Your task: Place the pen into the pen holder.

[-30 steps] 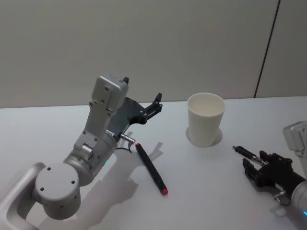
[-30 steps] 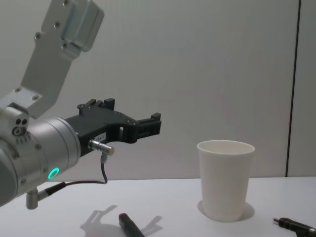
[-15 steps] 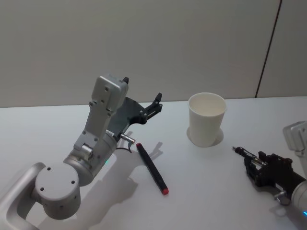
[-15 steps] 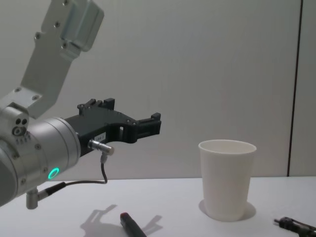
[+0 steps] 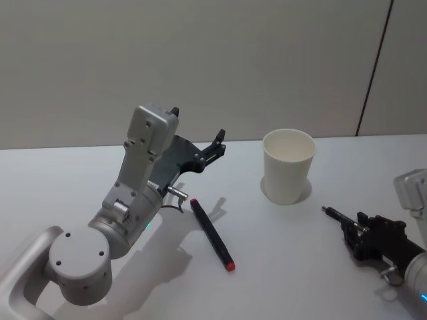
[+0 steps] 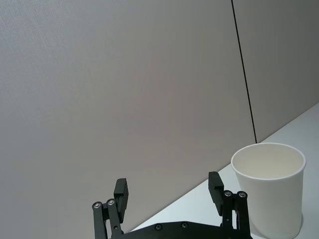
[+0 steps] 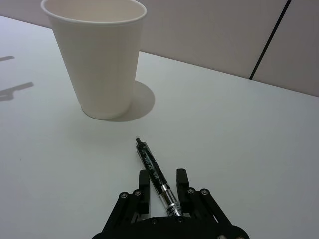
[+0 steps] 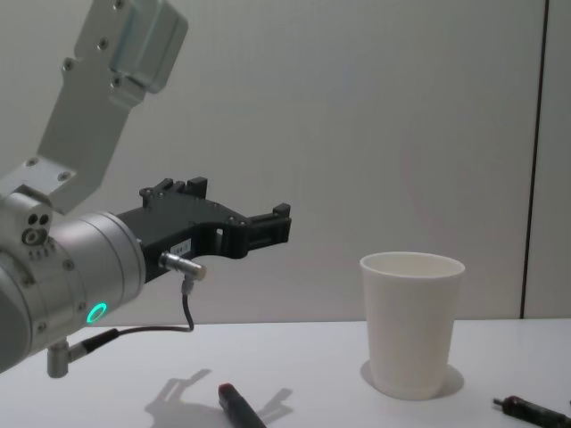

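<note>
White pen holder (image 5: 287,165) upright beyond right end effector (image 7: 162,190) (clamped on pen (image 7: 155,177)); left end effector (image 6: 169,191) agape.

No readable text, brand, number or sign is showing on any surface. The slim black-and-clear ballpoint pen (image 7: 156,178) is carrying a band of teal lettering along its barrel, too small to make out. A small white label on the black left gripper (image 8: 239,226) is showing marks that cannot be read. The plain white paper cup with a rolled rim (image 5: 287,166) is bearing no print.
</note>
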Motion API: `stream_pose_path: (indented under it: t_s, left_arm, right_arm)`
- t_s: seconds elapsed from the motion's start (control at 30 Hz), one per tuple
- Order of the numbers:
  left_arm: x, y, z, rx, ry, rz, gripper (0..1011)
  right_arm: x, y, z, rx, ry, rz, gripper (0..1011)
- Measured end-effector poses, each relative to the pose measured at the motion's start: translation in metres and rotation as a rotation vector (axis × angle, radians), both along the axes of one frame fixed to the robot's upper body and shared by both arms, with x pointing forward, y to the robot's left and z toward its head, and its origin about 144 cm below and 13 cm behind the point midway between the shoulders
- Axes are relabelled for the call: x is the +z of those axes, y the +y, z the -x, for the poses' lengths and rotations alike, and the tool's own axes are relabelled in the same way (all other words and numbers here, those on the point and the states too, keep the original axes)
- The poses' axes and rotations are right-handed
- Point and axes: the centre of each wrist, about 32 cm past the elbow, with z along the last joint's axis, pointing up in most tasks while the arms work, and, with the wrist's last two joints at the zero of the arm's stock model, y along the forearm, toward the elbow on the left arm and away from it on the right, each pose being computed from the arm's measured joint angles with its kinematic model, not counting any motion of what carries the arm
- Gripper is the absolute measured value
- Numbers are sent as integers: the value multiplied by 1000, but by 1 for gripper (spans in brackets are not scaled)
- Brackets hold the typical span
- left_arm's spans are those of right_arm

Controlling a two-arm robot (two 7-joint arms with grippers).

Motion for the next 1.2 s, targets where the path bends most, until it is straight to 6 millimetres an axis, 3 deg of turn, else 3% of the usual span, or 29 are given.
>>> stream_pose_path:
  t_s: [1.2]
  left_arm:
    - [0, 0, 0, 0, 0, 0, 1001]
  right_arm:
    - [-1, -1, 0, -2, -7, -6, 135]
